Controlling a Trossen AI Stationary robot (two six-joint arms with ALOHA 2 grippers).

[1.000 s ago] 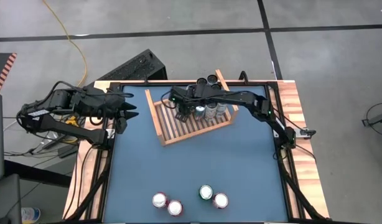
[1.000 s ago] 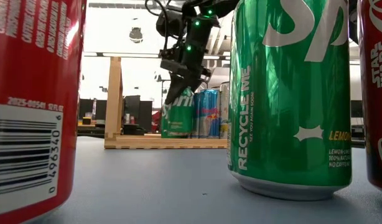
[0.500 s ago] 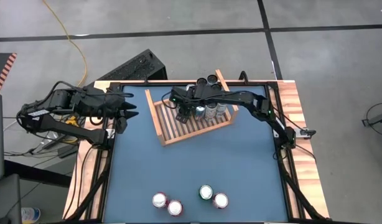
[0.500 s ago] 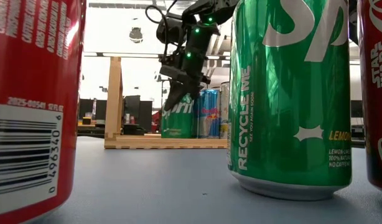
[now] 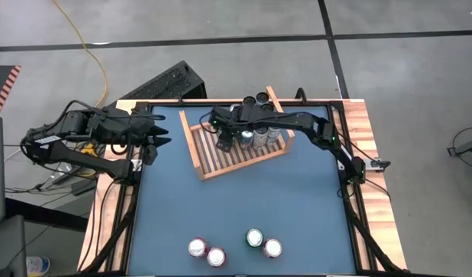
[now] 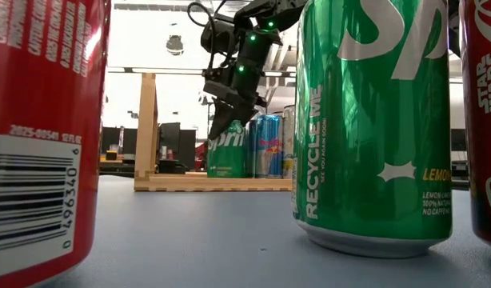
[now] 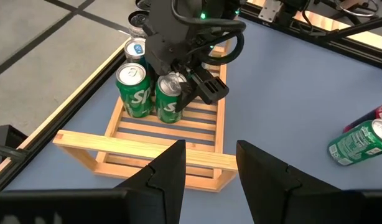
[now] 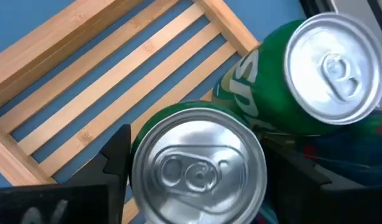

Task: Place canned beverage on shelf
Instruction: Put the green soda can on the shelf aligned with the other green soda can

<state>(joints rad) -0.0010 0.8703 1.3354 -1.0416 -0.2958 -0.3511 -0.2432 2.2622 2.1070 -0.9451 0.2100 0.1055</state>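
Blue matting covers the tabletop (image 5: pixel 244 196), which is framed by light wooden boards and black rails. Grey concrete floor with dark seams and a yellow cable is seen around it from above; a bright room with dark furniture is seen across it from the low camera. The shelf (image 5: pixel 213 158) lies at the tabletop's far middle, with several cans grouped at its right end. The right hand (image 7: pixel 186 81) is poised over the shelf, its fingers spread on either side of a green can (image 8: pixel 197 165) standing on the slats, just beside a second green can (image 7: pixel 132 90); whether the pads touch it cannot be told. The left hand (image 5: pixel 161 138) is held near the tabletop's left edge, its fingers (image 7: pixel 163 177) parted and nothing between them. Four cans (image 5: pixel 232 246) stand at the near edge.
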